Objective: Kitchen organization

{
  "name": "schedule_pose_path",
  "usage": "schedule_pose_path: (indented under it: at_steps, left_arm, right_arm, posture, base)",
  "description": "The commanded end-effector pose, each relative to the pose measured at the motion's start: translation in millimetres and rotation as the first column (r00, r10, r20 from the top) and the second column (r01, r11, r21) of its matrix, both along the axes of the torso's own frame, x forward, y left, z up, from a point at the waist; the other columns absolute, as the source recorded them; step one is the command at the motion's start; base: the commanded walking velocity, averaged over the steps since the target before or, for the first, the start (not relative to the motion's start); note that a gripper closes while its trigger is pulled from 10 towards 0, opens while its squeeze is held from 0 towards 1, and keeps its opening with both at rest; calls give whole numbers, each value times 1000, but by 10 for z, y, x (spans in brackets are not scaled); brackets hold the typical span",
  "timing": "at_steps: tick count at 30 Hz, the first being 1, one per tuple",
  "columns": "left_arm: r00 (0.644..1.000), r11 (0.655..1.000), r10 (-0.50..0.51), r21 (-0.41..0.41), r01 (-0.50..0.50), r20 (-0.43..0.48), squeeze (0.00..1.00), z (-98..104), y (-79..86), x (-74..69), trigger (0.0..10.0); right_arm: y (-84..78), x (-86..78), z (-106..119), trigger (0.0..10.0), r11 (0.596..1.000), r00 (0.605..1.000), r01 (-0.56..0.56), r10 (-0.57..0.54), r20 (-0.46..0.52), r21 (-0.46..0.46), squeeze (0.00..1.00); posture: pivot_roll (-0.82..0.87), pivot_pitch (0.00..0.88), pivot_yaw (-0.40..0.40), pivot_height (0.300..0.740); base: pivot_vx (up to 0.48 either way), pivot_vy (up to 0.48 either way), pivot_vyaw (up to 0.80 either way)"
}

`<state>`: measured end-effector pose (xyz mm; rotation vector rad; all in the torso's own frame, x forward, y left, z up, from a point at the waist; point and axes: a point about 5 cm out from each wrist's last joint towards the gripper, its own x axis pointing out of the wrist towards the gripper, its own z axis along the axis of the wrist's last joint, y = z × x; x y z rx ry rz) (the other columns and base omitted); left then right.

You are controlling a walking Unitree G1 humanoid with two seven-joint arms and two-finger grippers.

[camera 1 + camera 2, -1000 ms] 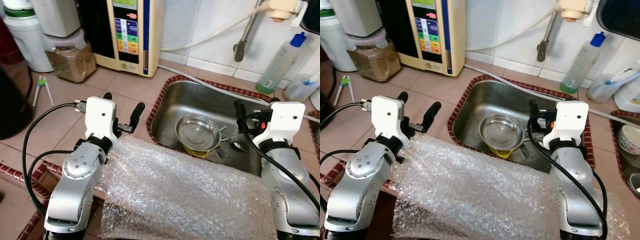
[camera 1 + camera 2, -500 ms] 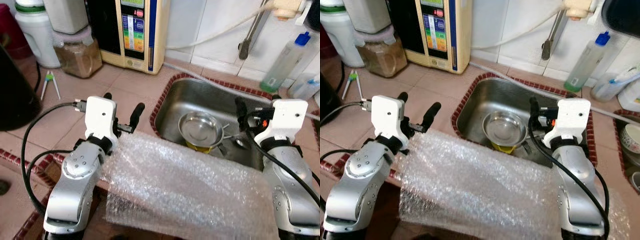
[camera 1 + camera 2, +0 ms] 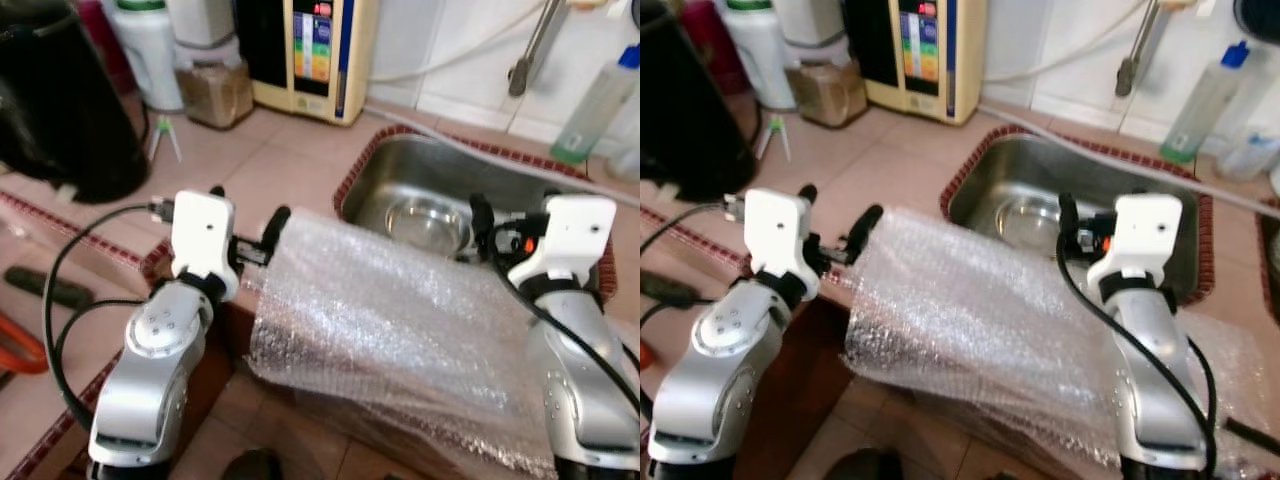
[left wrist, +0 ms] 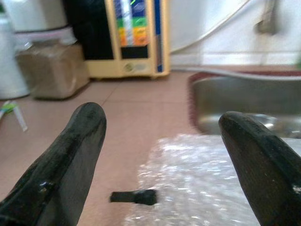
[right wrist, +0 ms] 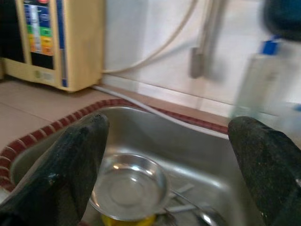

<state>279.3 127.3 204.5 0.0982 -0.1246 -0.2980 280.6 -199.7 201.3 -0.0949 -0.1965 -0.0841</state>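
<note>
Draping over the worktop (image 3: 270, 165) edge between the two arms, a bubble wrap sheet (image 3: 390, 320) hides the near rim of the sink (image 3: 1160, 185) and part of its basin. Behind it, a steel bowl (image 5: 129, 186) sits in the sink over something yellow. The left gripper (image 4: 162, 141) and right gripper (image 5: 169, 155) hover with fingers spread, grasping nothing. A cream appliance (image 3: 925, 50), jar (image 3: 215, 90) and black kettle (image 3: 65, 100) stand on the left; a bottle (image 3: 1205, 100) stands by the wall.

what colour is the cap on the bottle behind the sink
Blue, on the clear bottle with green liquid; clearest in the right eye view.
</note>
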Motion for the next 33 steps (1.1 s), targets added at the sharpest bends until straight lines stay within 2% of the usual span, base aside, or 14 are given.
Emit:
schedule_pose_path:
  at_steps: [1,23,27,33]
  left_arm:
    - [1000,1000,8,8,-8,-9,0,-11,18,-5,10000]
    - [1000,1000,-10,6,10,3,0,15,-21,75,10000]
    - [1000,1000,-13,-18,13,-7,0,-18,-19,98,10000]
    - [1000,998,11,-65,-12,-16,0,-40,42,197,10000]
  right_arm:
    - [16,13,41,10000,1000,1000,0,0,14,3,0]
    - [-7,64,69,10000,1000,999,11,-11,33,-1,0]
    - [-7,70,74,10000,1000,999,12,-12,34,-1,0]
    - [7,72,58,10000,1000,1000,9,-9,25,-1,0]
  posture:
    - [14,94,-24,740]
    - [12,57,-20,740]
    - [7,51,-21,740]
    - [-8,51,-32,740]
  base:
    - [-292,0,0]
    - [-290,0,0]
    - [0,0,0]
    - [0,0,-762]
